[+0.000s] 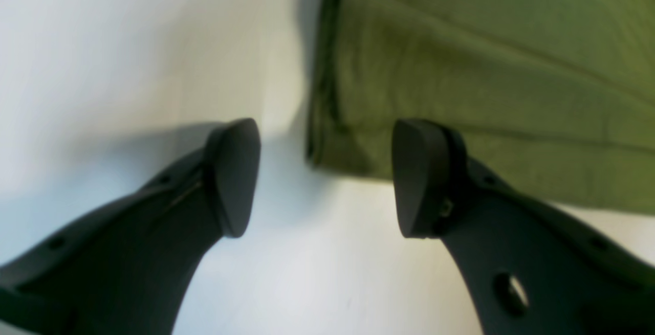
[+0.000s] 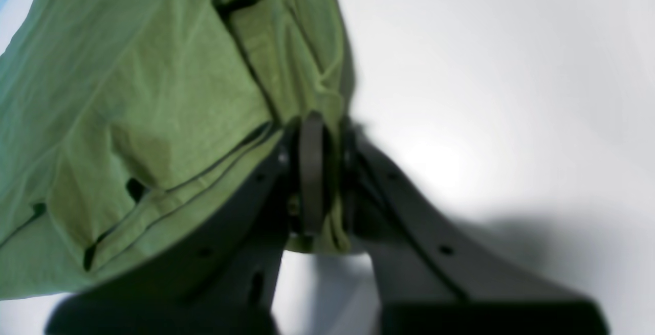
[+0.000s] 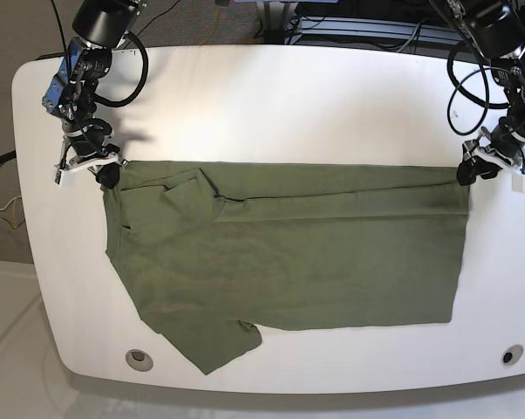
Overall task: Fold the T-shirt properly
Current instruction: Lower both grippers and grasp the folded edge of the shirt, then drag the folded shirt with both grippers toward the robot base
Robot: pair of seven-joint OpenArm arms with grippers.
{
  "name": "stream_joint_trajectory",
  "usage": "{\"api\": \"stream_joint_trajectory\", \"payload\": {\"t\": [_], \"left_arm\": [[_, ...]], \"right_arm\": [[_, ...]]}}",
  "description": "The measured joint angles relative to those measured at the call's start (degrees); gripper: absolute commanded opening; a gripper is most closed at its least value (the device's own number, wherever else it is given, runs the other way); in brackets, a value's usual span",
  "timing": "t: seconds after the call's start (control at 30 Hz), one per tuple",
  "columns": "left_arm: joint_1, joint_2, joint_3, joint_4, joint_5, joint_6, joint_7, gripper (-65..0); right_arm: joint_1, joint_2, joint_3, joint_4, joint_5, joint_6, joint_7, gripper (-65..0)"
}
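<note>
- T-shirt: olive green, lying on the white table, spread across the middle of the base view. Long straight edge runs along the top of the cloth, left to right.
- One sleeve sticks out at lower left of the base view, toward the table's near edge. A second fold of cloth sits bunched near the upper left corner of the shirt.
- Right gripper: at upper left of the base view, on the shirt's upper left corner. Right wrist view shows the fingers pressed together with green fabric pinched between them, so clamped on the T-shirt. Cloth fans out to the left of that frame, with several stacked hem layers visible.
- Left gripper: at the right edge of the base view, at the shirt's upper right corner. Left wrist view shows the two pads well apart, the corner of the green cloth showing between them.
- In the left wrist view the shirt's folded edge shows in the gap between the pads, filling the upper right of the frame; the right-hand pad overlaps the cloth in the frame. Cannot tell whether it touches the fabric.
- Left wrist view is soft and the right wrist view is blurred near the fingers; fine detail of the hem is not readable.
- Two round holes in the table near its bottom edge: one at lower left, one at lower right.
</note>
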Motion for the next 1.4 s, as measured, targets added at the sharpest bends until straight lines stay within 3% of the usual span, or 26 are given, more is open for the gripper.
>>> {"api": "stream_joint_trajectory", "payload": {"t": [0.57,0.7,0.9,0.97,1.17,1.23,1.4], "left_arm": [[-0.22,0.07,0.31,-0.72,-0.76,-0.13,-0.76,-26.0],[-0.57,-0.04,1.31,-0.96,-0.79,-0.13,-0.70,-29.4],[-1.49,0.09,2.32,-1.86,-0.79,-0.11,-0.83,-40.0],[-1.46,0.22,2.29,-2.08,-0.81,-0.11,-1.14,-46.6],[-1.33,0.17,2.25,-2.51,-0.76,0.33,-1.49,-55.3],[-1.31,0.20,2.25,-2.54,-0.68,0.31,-1.46,-65.0],[-0.96,0.17,2.64,-2.69,-0.70,0.31,-1.51,-65.0]], "right_arm": [[-0.13,-0.13,-0.07,-0.31,0.26,0.04,1.05,-65.0],[-0.13,-0.15,-0.09,-0.22,0.31,0.07,1.09,-65.0],[-0.15,-0.17,-0.13,0.02,0.24,0.02,1.03,-65.0],[-0.15,-0.17,-0.13,0.09,0.24,0.02,1.03,-65.0],[-0.31,-0.26,-0.39,0.46,0.22,0.02,0.79,-65.0],[-0.44,-0.31,-0.39,0.50,0.24,0.02,0.83,-65.0],[-0.42,-0.28,-0.35,0.50,0.26,0.09,0.59,-65.0]]}}
